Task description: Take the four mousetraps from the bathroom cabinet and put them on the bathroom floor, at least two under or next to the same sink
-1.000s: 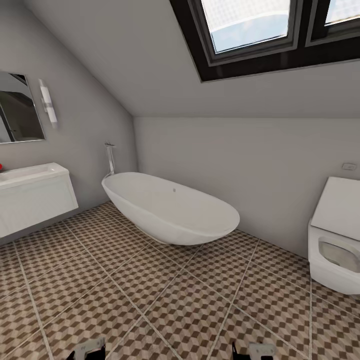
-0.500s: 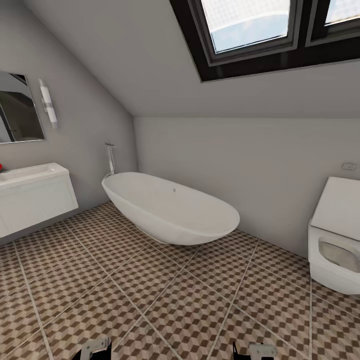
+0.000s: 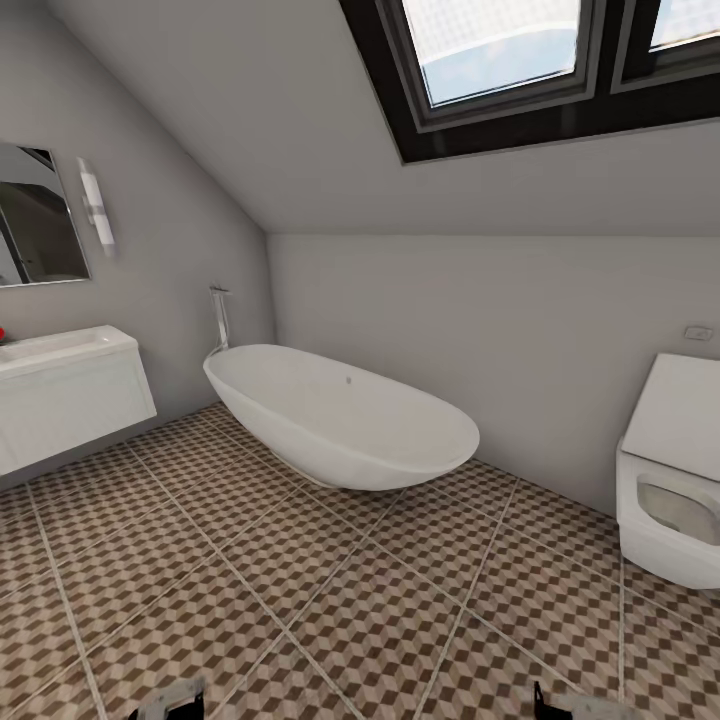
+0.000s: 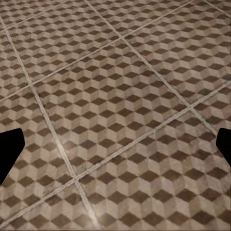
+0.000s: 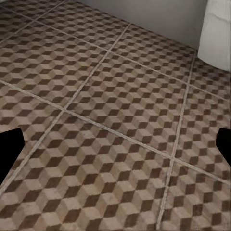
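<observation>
- Bathroom floor [image 3: 330, 590]: brown-and-beige cube-pattern tiles with pale grout lines, spanning the lower half of the head view.
- Bathroom sink [image 3: 60, 350]: white basin on a wall-hung drawer unit at the left wall, below a mirror [image 3: 35, 215].
- Bathtub [image 3: 340, 415]: oval, white, standing on the floor against the far wall; a chrome tap [image 3: 218, 318] stands at its left end.
- Toilet [image 3: 670, 480]: white, at the right edge.
- Left gripper [image 4: 115, 149]: dark fingertips far apart, nothing between them, above tiles.
- Right gripper [image 5: 115, 149]: fingertips likewise spread wide, empty, above tiles.
</observation>
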